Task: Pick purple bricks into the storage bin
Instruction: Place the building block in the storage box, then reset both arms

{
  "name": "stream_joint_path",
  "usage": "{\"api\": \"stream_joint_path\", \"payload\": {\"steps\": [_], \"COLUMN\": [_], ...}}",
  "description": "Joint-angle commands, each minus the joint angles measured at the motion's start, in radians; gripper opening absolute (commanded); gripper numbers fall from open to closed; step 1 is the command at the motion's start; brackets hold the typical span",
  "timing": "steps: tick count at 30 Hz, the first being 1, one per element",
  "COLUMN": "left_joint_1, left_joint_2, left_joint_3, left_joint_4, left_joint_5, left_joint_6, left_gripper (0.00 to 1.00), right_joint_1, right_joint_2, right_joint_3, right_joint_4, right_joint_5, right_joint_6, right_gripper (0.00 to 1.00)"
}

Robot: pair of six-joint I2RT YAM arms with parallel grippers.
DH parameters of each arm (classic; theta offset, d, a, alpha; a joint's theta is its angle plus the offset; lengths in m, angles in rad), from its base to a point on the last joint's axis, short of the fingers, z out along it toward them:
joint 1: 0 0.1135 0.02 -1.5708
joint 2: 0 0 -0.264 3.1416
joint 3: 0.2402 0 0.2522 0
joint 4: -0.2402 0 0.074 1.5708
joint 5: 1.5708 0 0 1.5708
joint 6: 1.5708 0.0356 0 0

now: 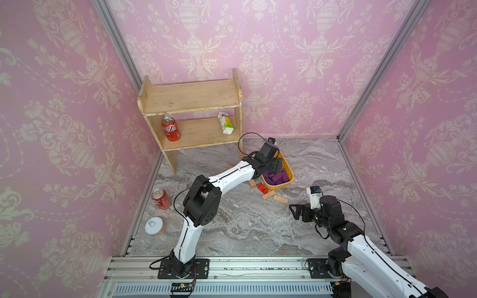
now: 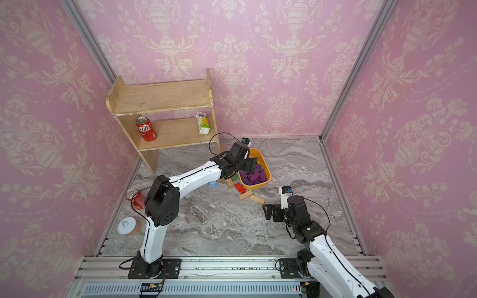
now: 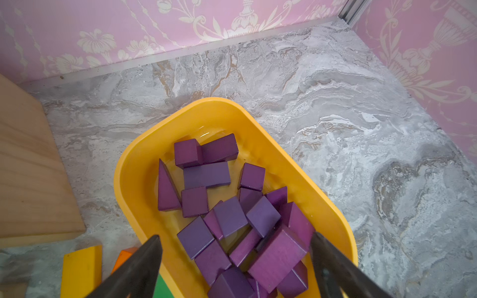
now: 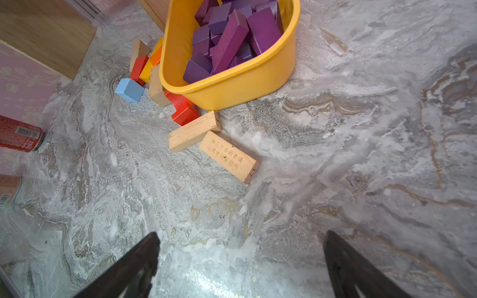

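A tan wooden block on the tabletop bears engraved Chinese, "做三个卖萌表情 让其他玩家拍照", with "17" on its end. The red can on the wooden shelf shows white Chinese Coca-Cola lettering. The print on the carton is too small to read.

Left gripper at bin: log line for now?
left gripper: open, above storage bin | purple bricks: piled in bin | right gripper: open, empty | purple outside bin: none seen

In a top view the left gripper hangs over the eleven o'clock side of the storage bin, which holds purple bricks. A red block and tan blocks lie at the bin's seven o'clock, and the right gripper sits at its five o'clock, well apart
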Motion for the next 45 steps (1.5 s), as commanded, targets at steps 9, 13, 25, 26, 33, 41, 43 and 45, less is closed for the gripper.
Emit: {"api": "stream_joint_path", "payload": {"steps": [9, 13, 25, 26, 33, 41, 43, 45], "left_joint_1": [0.044, 0.117, 0.255, 0.267, 0.384, 0.467, 0.495, 0.542], "left_joint_2": [-0.557, -0.754, -0.864, -0.84, -0.677, -0.543, -0.54, -0.558], "left_joint_3": [-0.485, -0.752, -1.343, -1.368, -1.443, -1.403, -1.417, -1.428], "left_joint_4": [0.088, 0.229, 0.879, 0.924, 1.128, 1.253, 1.289, 1.279], "left_joint_5": [-0.345, -0.403, -0.458, -0.465, -0.378, -0.253, -0.232, -0.18], "left_joint_6": [0.199, 0.249, 0.537, 0.542, 0.51, 0.575, 0.554, 0.502], "left_gripper": [0.99, 0.99, 0.99, 0.99, 0.99, 0.99, 0.99, 0.99], "right_joint_1": [-0.002, -0.002, -0.02, -0.021, -0.024, -0.026, -0.027, -0.027], "right_joint_2": [-0.038, -0.051, 0.037, 0.034, -0.098, -0.27, -0.281, -0.287], "right_joint_3": [0.017, 0.033, 0.128, 0.13, 0.074, 0.005, 0.0, 0.0], "right_joint_4": [-0.081, -0.063, 0.012, 0.005, 0.003, -0.003, 0.002, 0.001], "right_joint_5": [0.124, 0.191, 0.392, 0.411, 0.48, 0.558, 0.566, 0.568], "right_joint_6": [0.058, 0.045, -0.052, -0.05, -0.06, -0.068, -0.067, -0.073], "right_gripper": [1.0, 1.0, 1.0, 1.0, 1.0, 1.0, 1.0, 1.0]}}
